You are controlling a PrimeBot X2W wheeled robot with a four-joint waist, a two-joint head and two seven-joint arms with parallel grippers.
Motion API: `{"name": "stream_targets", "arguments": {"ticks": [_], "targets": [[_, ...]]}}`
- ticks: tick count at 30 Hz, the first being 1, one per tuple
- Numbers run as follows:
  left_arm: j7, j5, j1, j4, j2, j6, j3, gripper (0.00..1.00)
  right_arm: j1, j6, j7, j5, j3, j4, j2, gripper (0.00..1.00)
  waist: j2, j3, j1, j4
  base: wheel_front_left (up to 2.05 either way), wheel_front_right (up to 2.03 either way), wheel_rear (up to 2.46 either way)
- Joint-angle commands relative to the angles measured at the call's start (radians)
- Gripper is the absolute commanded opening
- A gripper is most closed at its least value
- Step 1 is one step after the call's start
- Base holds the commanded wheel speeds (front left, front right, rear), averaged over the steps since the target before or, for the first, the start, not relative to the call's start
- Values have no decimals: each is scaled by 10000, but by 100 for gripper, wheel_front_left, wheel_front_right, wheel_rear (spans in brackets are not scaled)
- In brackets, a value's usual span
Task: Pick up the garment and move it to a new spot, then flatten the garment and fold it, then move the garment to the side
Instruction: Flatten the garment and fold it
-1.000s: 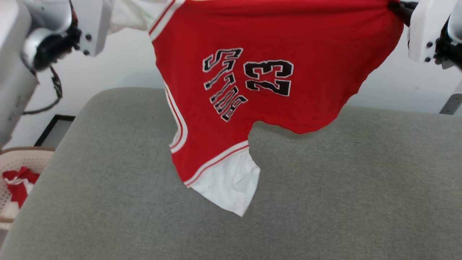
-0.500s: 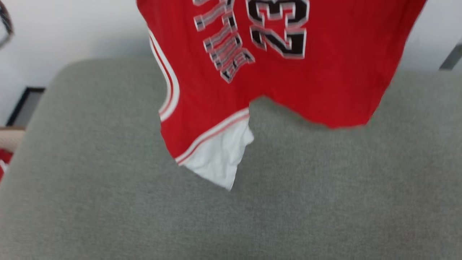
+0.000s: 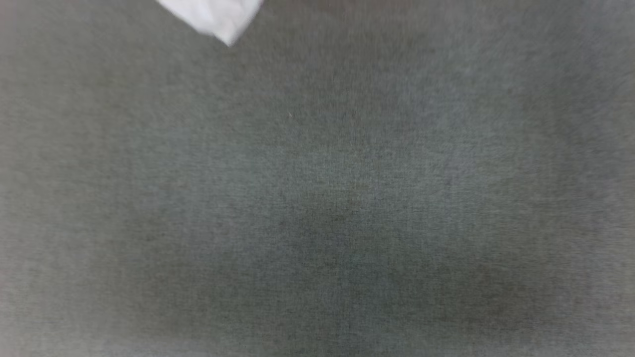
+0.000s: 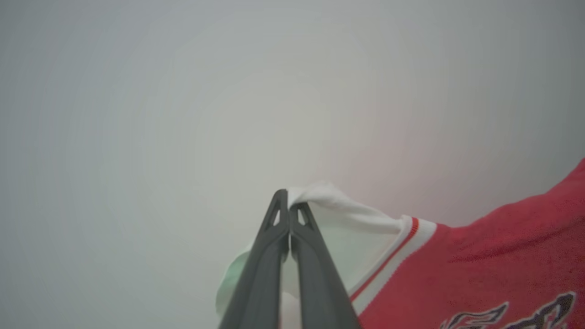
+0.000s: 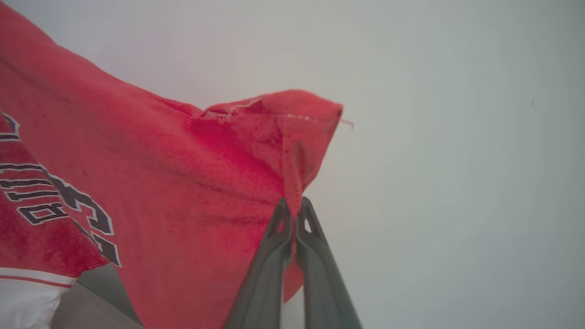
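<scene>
The garment is a red jersey with white sleeves and black lettering. In the left wrist view my left gripper (image 4: 288, 206) is shut on a white sleeve of the garment (image 4: 484, 265), which stretches off to the right. In the right wrist view my right gripper (image 5: 293, 211) is shut on a red hem corner of the garment (image 5: 183, 183), which hangs to the left in front of a pale wall. In the head view only a white sleeve tip of the garment (image 3: 218, 17) dangles at the top edge above the grey cushion (image 3: 317, 198).
The grey fabric cushion spreads under the hanging garment. A pale wall (image 4: 183, 91) stands behind both grippers. A strip of the grey surface (image 5: 87, 306) shows below the garment in the right wrist view.
The head camera has tilted down, so the red body of the garment and both arms have slid out past the top edge. Only the lowest sleeve tip remains in the head view.
</scene>
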Motion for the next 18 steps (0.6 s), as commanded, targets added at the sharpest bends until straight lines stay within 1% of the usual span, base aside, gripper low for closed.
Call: {"name": "stream_targets", "arguments": {"ticks": [1,2,4,6,8,12,14,15,18], "targets": [[-251,35,92,102,-83,-101,-25,0,95,-13,-152,4,5,95,34,0,0,1500,0,22,0,0,0],[-455,-78,236,321,-121,-225,9,0,199,-11,-190,-125,139,240,26,0,0,1510,0,62,0,0,0],[-761,-177,576,653,-261,-410,-15,0,536,-13,-193,-5,296,454,26,0,0,1476,0,177,0,0,0],[-861,-301,1106,952,-484,-608,-113,0,877,-11,-66,133,532,567,-58,0,0,1364,0,302,0,0,0],[-920,-492,1601,1162,-592,-792,-212,0,1249,-11,61,382,764,486,-159,0,0,1204,0,415,0,0,0],[-632,-731,3019,1234,-845,-980,-739,0,2155,-13,221,876,1287,151,-584,0,0,706,0,597,0,0,0],[-387,-984,3691,1080,-867,-1015,-940,0,2653,-13,368,1245,1529,-83,-832,0,0,366,0,681,0,0,0],[-182,-1160,4056,891,-849,-1010,-1049,0,2886,-11,435,1378,1660,-249,-944,0,0,186,0,705,0,0,0],[358,-1677,5125,205,-545,-1016,-1421,0,3750,-11,572,1996,1935,-804,-1345,0,0,-409,0,795,0,0,0]]}}
